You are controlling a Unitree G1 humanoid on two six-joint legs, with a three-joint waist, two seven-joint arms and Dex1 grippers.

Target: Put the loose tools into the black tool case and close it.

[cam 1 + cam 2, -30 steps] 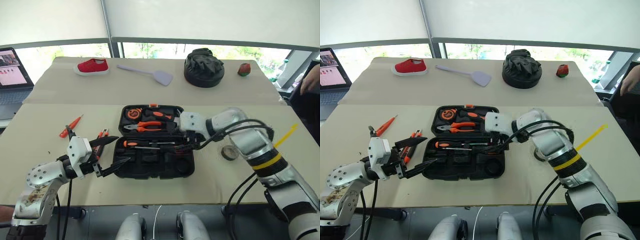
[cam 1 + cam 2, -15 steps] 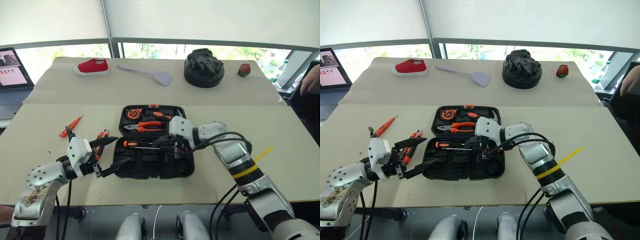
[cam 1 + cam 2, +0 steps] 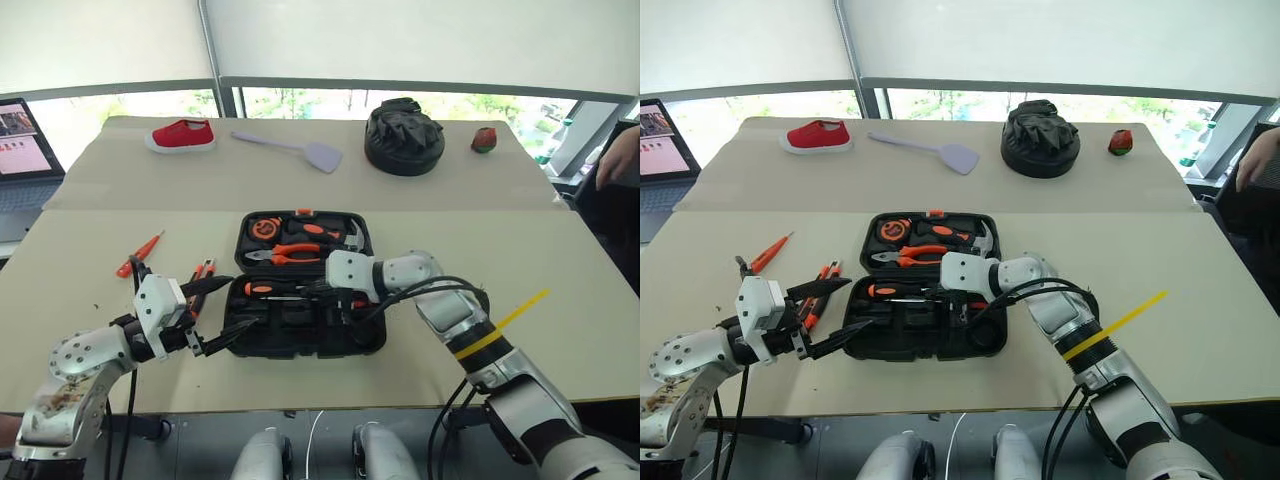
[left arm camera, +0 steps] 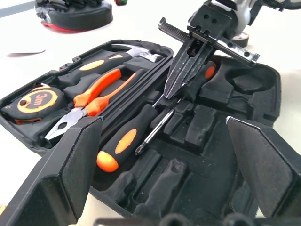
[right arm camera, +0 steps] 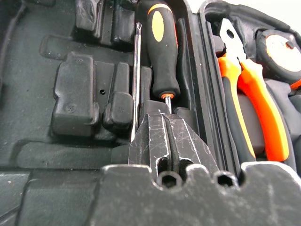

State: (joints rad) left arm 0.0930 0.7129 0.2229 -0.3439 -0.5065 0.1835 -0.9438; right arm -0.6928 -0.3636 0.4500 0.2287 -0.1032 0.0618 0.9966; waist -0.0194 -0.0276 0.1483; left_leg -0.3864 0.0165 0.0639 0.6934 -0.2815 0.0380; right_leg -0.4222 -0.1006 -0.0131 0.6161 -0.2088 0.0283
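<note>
- Since the earlier frame the right gripper (image 3: pixel 330 293) has come down and leftward into the black tool case (image 3: pixel 302 345), and its jaws have shut
- They are closed, empty, tips at the shaft of a black-and-orange screwdriver (image 5: pixel 161 52) lying in its slot
- The left gripper (image 3: pixel 228 305) hovers at the case's left edge, jaws wide open, empty
- Loose tools (image 3: pixel 200 276) and a thin orange screwdriver (image 3: pixel 139 254) lie on the surface beyond the left jaws
</note>
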